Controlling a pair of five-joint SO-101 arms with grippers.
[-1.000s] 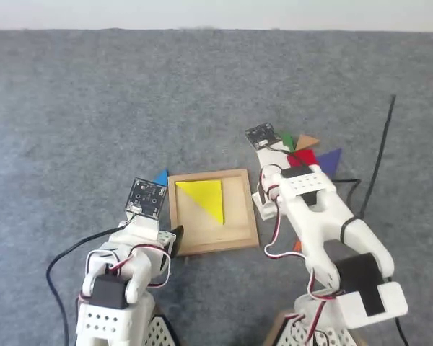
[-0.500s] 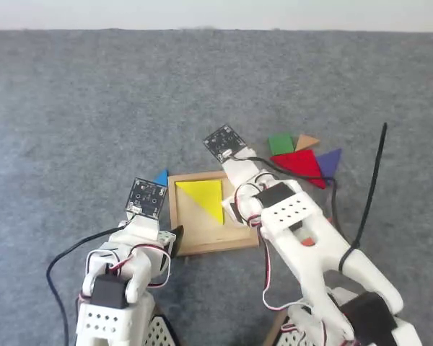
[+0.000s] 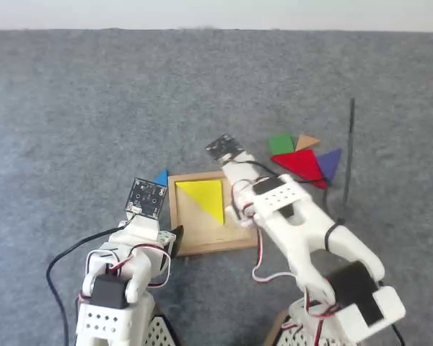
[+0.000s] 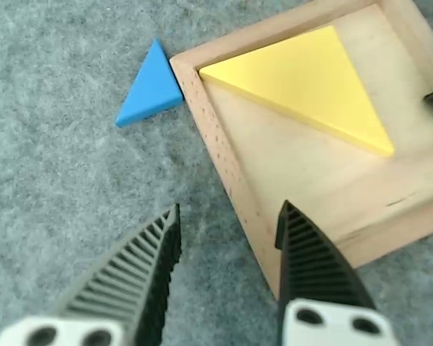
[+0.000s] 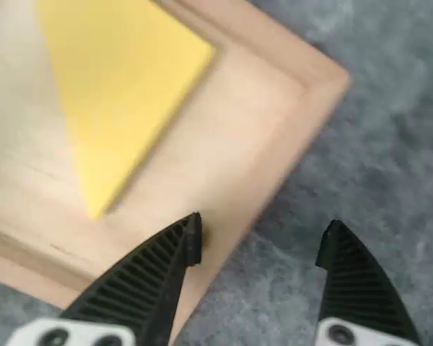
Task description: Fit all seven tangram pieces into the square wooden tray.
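Wooden tray (image 3: pixel 202 247) lies partly hidden under the right arm (image 3: pixel 296 223).

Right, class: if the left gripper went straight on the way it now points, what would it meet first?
Probably the wooden tray, at its side wall: the open left gripper straddles it, with grey carpet on one side and the tray's floor on the other. Depth is hard to judge.
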